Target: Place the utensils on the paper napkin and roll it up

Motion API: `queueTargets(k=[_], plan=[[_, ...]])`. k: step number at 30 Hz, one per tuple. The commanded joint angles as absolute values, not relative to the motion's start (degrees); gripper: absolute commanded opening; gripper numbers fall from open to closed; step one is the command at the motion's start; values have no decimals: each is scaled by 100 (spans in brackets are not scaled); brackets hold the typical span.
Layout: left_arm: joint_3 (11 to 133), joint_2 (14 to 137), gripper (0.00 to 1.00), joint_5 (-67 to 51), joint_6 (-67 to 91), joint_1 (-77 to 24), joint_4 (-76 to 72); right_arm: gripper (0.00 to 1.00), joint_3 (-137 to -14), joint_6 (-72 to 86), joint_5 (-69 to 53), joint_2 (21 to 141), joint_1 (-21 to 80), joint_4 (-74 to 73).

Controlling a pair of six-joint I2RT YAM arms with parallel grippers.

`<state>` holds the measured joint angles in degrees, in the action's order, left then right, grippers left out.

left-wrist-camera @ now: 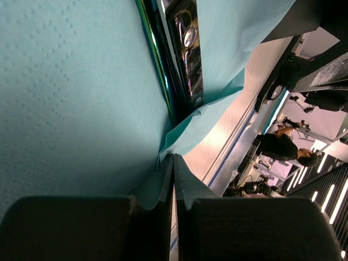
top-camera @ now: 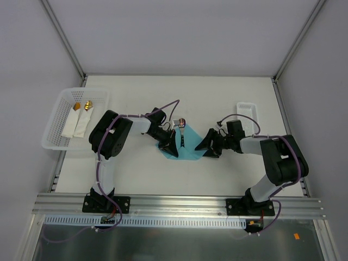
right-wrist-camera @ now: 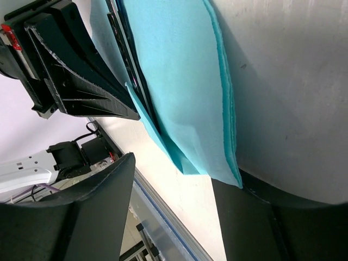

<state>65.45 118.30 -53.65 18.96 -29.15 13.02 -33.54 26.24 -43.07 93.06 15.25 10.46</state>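
The paper napkin (top-camera: 182,153) (left-wrist-camera: 70,98) (right-wrist-camera: 174,65) is spread at the middle of the table (top-camera: 217,98), between the two grippers. The utensils (top-camera: 184,133) (left-wrist-camera: 182,49) (right-wrist-camera: 128,60) are laid on it from near to far, with their shiny heads projecting past its far edge. In the left wrist view the teal sheet is seen doubled beside the dark handles, so the cutlery looks partly enclosed. This is judged to be the opening of the roll, with the left side raised so that it can be turned over the utensils.

The left gripper (top-camera: 169,144) (left-wrist-camera: 174,163) is set at the napkin's left edge with its jaws pressed fully together. As far as can be made out, a thin fold of the teal paper is pinched between the tips.

The right gripper (top-camera: 205,147) (right-wrist-camera: 174,174) is held low at the right side of the napkin with its jaws moderately wide, and nothing is gripped. A corner of the layered paper is framed between its two fingers and lies just beside one of them; whether it is touched cannot be told. This placing is judged to be for taking hold of the right corner while the left is held still.
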Motion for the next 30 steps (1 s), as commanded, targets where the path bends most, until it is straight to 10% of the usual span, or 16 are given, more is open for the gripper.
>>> queueTargets(k=[1,6,11,18,24,30], plan=[[6434,11848,0,-5045,1837,-2865,1257,43,-3067,1951,-2795,9615,1503,26],[6451,11883,0,-5080,1846,-2865,1248,66,-3286,1837,-2944,9738,1792,-175],[6442,11883,0,-5080,1846,-2856,1239,65,-3471,1609,-2813,10133,1837,-439],[6416,11883,0,-5089,1837,-2848,1222,36,-3191,1784,-2829,9818,1784,-107],[6434,11892,0,-5106,1846,-2839,1222,66,-3410,1670,-3313,10019,1819,-176],[6416,11892,0,-5098,1863,-2839,1204,65,-3524,1442,-3121,10257,1942,-413]])
